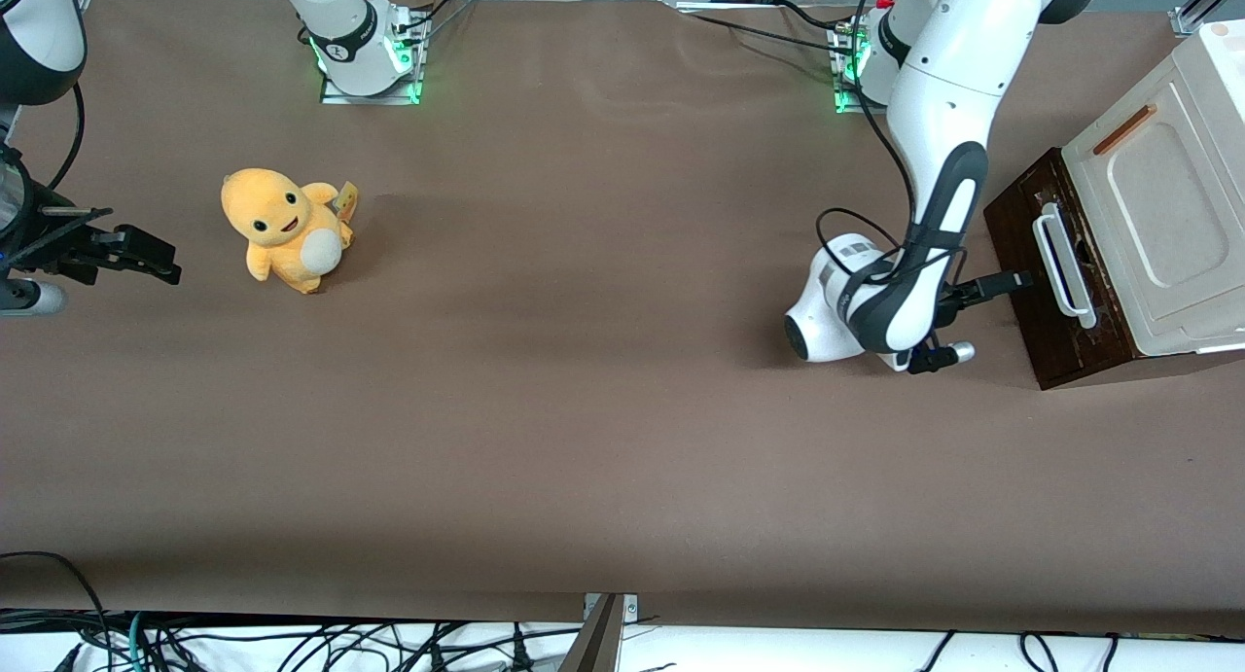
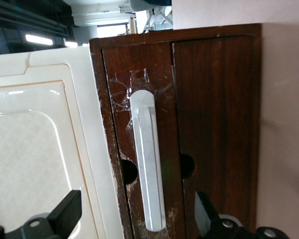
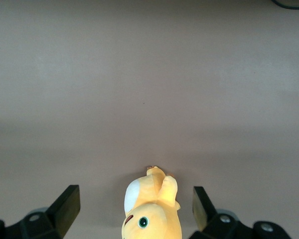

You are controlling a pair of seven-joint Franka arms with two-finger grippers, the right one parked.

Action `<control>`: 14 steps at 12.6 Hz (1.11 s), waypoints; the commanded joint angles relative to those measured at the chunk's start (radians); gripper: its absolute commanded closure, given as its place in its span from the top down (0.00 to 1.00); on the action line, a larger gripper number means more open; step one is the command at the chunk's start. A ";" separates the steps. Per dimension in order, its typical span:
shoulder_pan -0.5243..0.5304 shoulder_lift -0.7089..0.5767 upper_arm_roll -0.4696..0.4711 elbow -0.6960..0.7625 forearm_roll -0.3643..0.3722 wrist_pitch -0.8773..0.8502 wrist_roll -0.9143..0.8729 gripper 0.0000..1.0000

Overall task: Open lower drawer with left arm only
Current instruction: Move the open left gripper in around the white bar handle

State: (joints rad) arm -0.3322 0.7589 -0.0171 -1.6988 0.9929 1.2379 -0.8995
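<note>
The lower drawer (image 1: 1039,307) shows its dark brown front, with a white bar handle (image 1: 1062,267), at the working arm's end of the table. The left arm (image 1: 939,166) reaches down to it, and its black gripper (image 1: 1016,283) hovers just in front of the handle. In the left wrist view the gripper (image 2: 137,216) is open. Its two black fingers (image 2: 66,213) straddle the end of the white handle (image 2: 148,169) without touching it. The drawer front (image 2: 217,109) has scuffed edges and clear tape near the handle's other end.
A cream-white cabinet (image 1: 1167,205) with a copper strip (image 1: 1123,129) sits above the drawer. A yellow plush toy (image 1: 284,228) lies on the brown table (image 1: 603,409) toward the parked arm's end. Cables run along the table edge nearest the front camera.
</note>
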 commanded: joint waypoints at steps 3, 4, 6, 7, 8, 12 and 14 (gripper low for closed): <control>0.064 0.002 -0.009 -0.032 0.073 -0.003 -0.022 1.00; 0.068 0.005 -0.009 -0.033 0.081 -0.003 -0.022 1.00; 0.084 0.013 -0.009 -0.032 0.090 -0.002 -0.022 1.00; 0.091 0.019 -0.009 -0.032 0.104 0.000 -0.030 1.00; 0.099 0.022 -0.009 -0.032 0.105 0.001 -0.038 1.00; 0.120 0.023 -0.009 -0.032 0.124 0.006 -0.041 0.95; 0.127 0.023 -0.009 -0.032 0.125 0.012 -0.041 0.87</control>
State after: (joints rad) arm -0.2197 0.7848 -0.0171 -1.7245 1.0847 1.2413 -0.9310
